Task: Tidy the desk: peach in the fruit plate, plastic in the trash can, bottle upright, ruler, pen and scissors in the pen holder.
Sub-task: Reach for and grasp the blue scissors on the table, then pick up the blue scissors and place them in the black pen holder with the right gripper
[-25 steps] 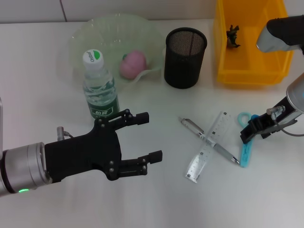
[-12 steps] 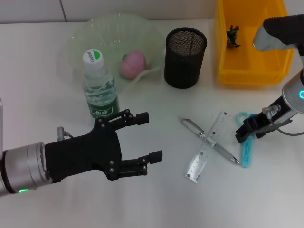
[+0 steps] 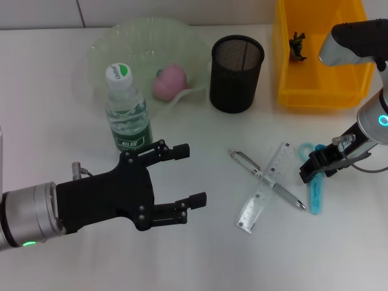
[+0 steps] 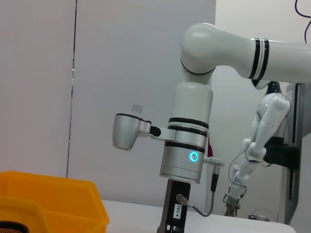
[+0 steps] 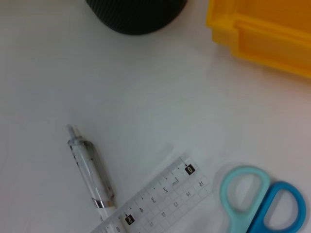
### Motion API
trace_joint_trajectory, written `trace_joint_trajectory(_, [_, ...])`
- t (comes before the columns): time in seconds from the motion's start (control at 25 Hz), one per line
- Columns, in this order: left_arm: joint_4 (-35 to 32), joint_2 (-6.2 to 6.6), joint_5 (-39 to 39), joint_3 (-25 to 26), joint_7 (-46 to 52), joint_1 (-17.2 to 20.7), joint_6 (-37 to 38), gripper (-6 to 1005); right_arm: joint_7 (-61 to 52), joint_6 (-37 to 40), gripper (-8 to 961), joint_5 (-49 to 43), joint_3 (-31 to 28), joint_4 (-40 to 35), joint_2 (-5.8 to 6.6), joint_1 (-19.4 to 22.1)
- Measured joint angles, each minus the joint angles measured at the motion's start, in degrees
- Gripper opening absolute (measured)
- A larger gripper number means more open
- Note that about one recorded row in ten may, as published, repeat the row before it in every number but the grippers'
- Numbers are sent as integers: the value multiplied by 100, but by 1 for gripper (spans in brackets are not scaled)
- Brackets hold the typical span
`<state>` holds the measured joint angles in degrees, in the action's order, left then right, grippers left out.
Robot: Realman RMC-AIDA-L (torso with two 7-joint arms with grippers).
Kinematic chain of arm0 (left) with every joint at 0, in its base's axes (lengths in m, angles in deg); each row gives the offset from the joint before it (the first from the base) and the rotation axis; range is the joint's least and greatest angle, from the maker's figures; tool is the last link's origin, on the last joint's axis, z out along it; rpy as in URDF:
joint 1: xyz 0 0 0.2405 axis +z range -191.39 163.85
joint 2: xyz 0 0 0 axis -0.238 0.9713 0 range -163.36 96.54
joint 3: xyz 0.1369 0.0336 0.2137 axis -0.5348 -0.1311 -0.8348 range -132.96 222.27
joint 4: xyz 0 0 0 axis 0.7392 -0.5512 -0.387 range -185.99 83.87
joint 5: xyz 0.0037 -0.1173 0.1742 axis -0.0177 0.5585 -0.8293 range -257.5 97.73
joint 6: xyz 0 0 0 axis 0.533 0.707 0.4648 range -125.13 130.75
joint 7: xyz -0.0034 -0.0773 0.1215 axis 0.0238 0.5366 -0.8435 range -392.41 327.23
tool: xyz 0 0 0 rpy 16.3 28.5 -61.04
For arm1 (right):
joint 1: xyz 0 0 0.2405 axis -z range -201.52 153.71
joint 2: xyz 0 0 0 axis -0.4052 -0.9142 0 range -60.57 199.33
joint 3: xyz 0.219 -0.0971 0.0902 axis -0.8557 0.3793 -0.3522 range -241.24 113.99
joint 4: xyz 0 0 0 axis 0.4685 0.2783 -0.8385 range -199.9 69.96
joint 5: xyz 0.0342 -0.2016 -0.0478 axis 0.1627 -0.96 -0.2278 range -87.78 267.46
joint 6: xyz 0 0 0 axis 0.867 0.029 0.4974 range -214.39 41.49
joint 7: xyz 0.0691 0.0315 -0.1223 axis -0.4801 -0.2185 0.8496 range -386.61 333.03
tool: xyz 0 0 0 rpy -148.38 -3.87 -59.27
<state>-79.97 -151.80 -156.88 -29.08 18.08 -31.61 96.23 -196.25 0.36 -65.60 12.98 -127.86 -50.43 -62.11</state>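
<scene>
r pincer (image 3: 310,170): low over blue scissors (image 3: 314,189) on desk (image 3: 200,254), fingers part open
l pincer (image 3: 188,176): spread, hovering nr upright bottle (image 3: 128,115)
pen (image 3: 267,179): crossed w/ ruler (image 3: 265,188)
peach (image 3: 170,82): in fruit plate (image 3: 109,42)

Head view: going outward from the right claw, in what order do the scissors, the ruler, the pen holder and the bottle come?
1. Scissors: directly at the right claw, on the robot's right.
2. Ruler: next toward the middle, crossed with the pen.
3. Pen holder: farther back, near the centre.
4. Bottle: farthest, upright on the left by the plate.
</scene>
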Motion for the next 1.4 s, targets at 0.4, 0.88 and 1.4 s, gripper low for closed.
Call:
trace_joint_trajectory(0.4, [0, 1, 0, -24, 13, -5, -27, 829, 0, 46, 345, -82, 16, 32, 6, 6])
trace_joint_trajectory(0.88, [0, 1, 0, -5, 31, -9, -20, 829, 1, 106, 347, -85, 273, -51, 20, 20])
trace_joint_trajectory(1.4, [0, -8, 0, -5, 40, -2, -3, 829, 1, 155, 218, -208, 207, -146, 49, 94])
